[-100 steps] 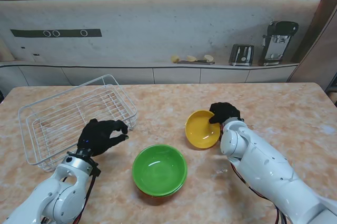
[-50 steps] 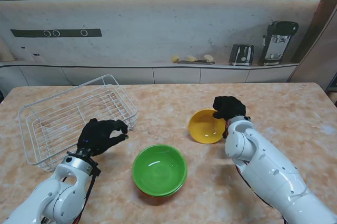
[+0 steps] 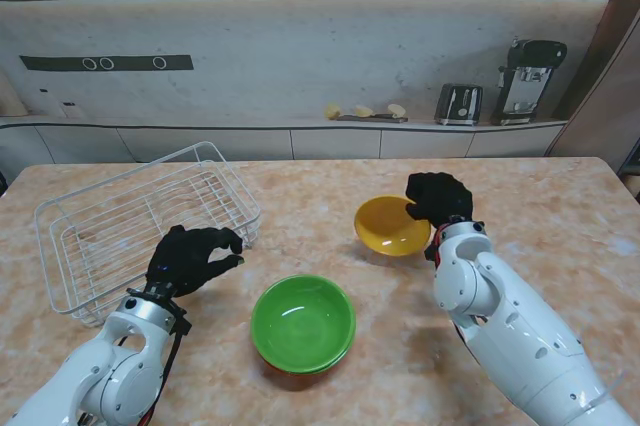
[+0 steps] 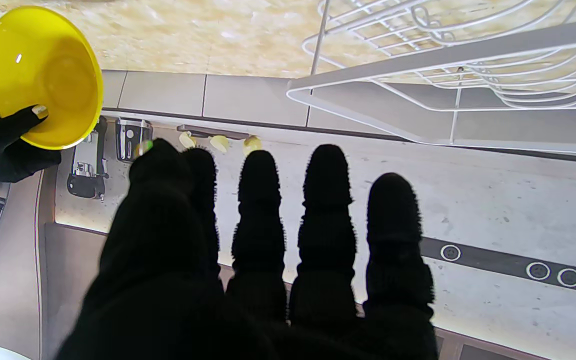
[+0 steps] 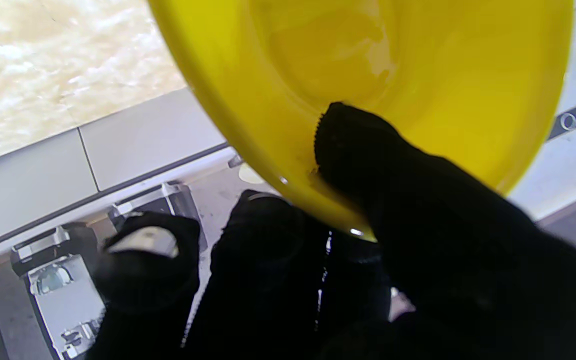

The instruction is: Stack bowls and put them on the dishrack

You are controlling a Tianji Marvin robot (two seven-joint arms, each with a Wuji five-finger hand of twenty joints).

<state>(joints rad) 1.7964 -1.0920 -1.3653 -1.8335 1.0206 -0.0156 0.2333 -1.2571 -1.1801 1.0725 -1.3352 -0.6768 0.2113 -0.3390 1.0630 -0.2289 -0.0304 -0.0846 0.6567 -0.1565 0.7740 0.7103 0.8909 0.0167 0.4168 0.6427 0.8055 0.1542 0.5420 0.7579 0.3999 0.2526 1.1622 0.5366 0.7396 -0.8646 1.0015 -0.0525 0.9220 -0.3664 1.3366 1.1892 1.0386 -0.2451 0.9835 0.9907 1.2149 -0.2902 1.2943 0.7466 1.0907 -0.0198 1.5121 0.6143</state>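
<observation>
Right hand (image 3: pixel 437 198) pinches the yellow bowl (image 3: pixel 391 225) by its rim, lifted off the table, right of and beyond the green bowl (image 3: pixel 303 323). Left hand (image 3: pixel 192 255) released, empty. Risk: one-sided rim pinch lets bowl tilt or slip.

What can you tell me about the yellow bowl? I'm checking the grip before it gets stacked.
The glossy yellow bowl, smooth like plastic or glazed ceramic, is round, shallow and empty. The black-gloved right hand pinches its rim, thumb inside and the other fingers on the outside. It looks lifted off the marbled tabletop and tilted, on my right, farther from me than the green bowl, which it does not touch.
</observation>
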